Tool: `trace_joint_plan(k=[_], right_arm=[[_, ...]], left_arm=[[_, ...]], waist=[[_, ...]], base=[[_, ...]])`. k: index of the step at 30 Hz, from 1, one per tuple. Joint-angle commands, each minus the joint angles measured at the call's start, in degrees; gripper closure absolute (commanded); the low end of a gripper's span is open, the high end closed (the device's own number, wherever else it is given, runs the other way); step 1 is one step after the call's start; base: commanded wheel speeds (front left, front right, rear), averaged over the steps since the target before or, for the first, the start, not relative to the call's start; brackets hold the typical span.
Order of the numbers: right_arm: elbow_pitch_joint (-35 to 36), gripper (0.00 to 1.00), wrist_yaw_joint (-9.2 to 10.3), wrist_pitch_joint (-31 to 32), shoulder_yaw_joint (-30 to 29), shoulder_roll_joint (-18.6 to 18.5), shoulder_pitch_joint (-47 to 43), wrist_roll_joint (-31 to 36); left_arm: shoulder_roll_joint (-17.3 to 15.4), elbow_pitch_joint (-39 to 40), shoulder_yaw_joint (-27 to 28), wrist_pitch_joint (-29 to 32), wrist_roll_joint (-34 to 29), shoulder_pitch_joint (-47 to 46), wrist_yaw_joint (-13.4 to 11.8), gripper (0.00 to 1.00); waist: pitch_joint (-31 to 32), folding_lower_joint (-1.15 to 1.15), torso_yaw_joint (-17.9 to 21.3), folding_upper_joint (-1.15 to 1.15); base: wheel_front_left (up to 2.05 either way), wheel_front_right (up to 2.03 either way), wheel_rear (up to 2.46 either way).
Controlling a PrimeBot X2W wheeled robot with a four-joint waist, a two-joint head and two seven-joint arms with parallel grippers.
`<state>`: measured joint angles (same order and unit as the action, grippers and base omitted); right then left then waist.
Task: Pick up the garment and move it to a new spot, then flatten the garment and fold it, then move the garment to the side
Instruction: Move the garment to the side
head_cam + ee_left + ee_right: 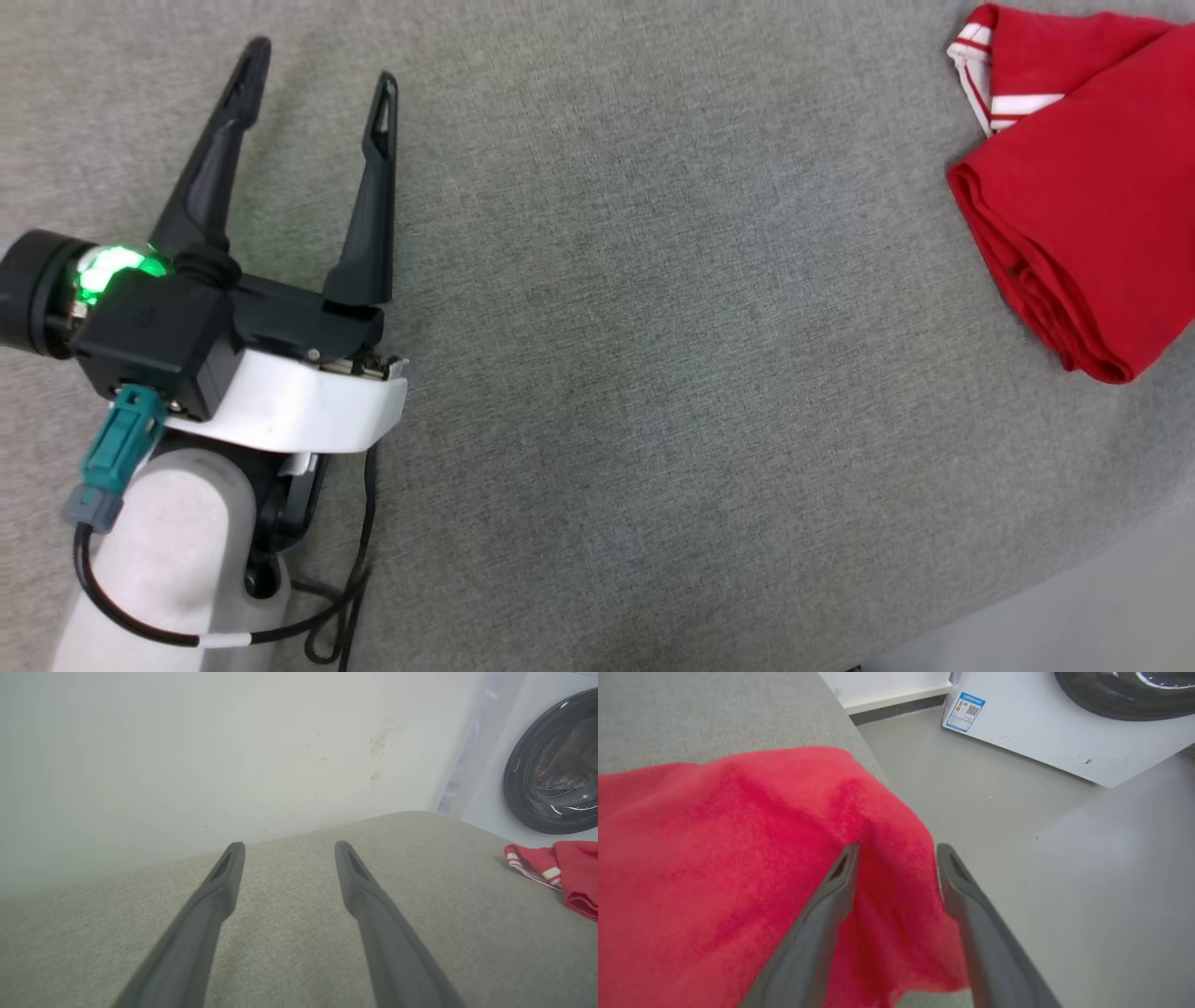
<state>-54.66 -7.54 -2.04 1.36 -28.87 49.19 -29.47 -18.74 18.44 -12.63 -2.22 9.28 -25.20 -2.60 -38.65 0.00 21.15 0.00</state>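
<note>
The garment (1083,187) lies folded into a thick red bundle at the far right of the grey surface, a white striped trim showing at its top left corner. In the left wrist view the garment (570,872) sits off to the right. My left gripper (322,65) is open over bare cloth at the left, well apart from it; the left wrist view shows the same gripper (289,845) holding nothing. My right gripper (899,848) has its fingers spread, with a fold of the garment (738,858) lying between and under them at the surface's edge.
The grey fabric surface (653,373) ends at the lower right, with pale floor (994,812) beyond. A white washing machine (1064,732) with a dark round door (556,765) stands close to that edge. A white wall (187,742) rises behind the surface.
</note>
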Motion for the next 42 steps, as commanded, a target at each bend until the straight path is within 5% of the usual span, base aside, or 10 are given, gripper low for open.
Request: trace_joint_plan(k=[1, 9, 19, 27, 42], right_arm=[[-0.85, 0.0, 0.1, -2.09, -1.0, -0.64, 1.09, 1.07], [-0.8, 0.0, 0.1, -12.23, -5.94, 2.42, -0.82, 8.81], [17.63, 0.0, 0.09, -13.07, -11.42, 11.51, -16.94, 15.24], [33.81, 0.0, 0.09, -11.4, -7.77, 18.97, -28.58, 16.91], [54.57, 0.0, 0.09, -5.42, -0.62, 23.83, -41.56, 18.36]], left_arm=[[0.35, -0.38, 0.02, -0.51, 0.18, 0.62, -0.31, 0.0], [2.5, -4.92, 0.22, -3.87, 2.69, 4.74, -1.56, 0.0], [6.37, -13.41, 0.0, -9.67, 6.44, 9.95, -2.41, 0.0], [8.3, -18.57, 0.2, -11.52, 8.6, 13.05, -2.63, 0.0], [9.41, -24.57, 2.02, -12.87, 9.87, 17.12, -2.25, 0.0]], waist=[[1.06, 0.0, -0.52, 0.0], [7.98, 0.0, -2.93, 0.0], [16.88, 0.0, -8.37, 0.0], [21.72, 0.0, -12.36, 0.0], [29.15, 0.0, -18.28, 0.0]], base=[[0.0, 0.0, 0.0], [0.0, 0.0, 0.0], [0.0, 0.0, 0.0], [0.0, 0.0, 0.0], [0.0, 0.0, 0.0]])
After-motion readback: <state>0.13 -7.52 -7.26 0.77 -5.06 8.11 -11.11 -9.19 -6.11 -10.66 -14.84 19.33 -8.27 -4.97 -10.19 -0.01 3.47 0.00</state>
